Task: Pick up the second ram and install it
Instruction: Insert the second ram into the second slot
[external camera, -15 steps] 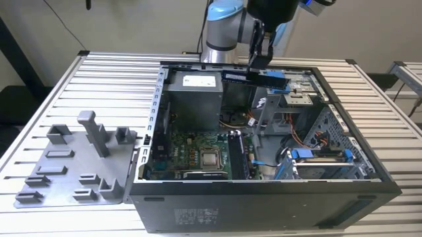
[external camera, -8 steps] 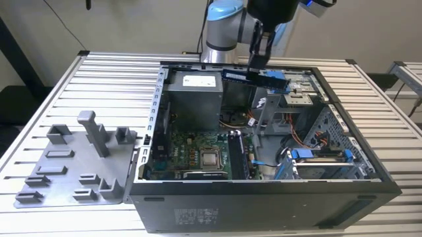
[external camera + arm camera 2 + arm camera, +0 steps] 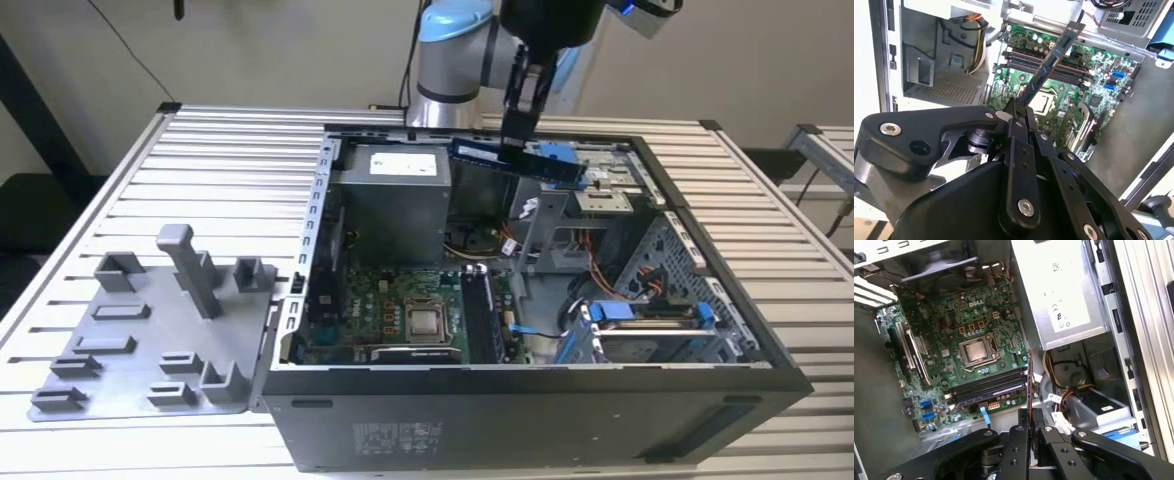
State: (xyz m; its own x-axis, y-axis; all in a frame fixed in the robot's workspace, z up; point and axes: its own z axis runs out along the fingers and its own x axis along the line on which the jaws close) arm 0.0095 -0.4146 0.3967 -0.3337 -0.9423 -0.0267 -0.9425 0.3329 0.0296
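2nd ram (image 3: 1054,60) clamped edge-on in closed gripper (image 3: 1016,111), held high over open case (image 3: 534,385), long axis seemingly crosswise to motherboard slots (image 3: 985,388).

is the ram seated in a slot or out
Out. The gripper is shut on the second ram, holding it in the air, clear of the motherboard's memory slots.

This is a robotics lab or test workshop. A slotted aluminium-profile tabletop (image 3: 160,160) carries an open desktop computer case (image 3: 534,420) with its green motherboard (image 3: 387,310) laid bare. A blue-jointed robot arm (image 3: 447,60) rises at the case's 12 o'clock. A grey plastic fixture tray (image 3: 127,385) with upright posts lies at its 9 o'clock. A plain wall (image 3: 267,50) stands behind.
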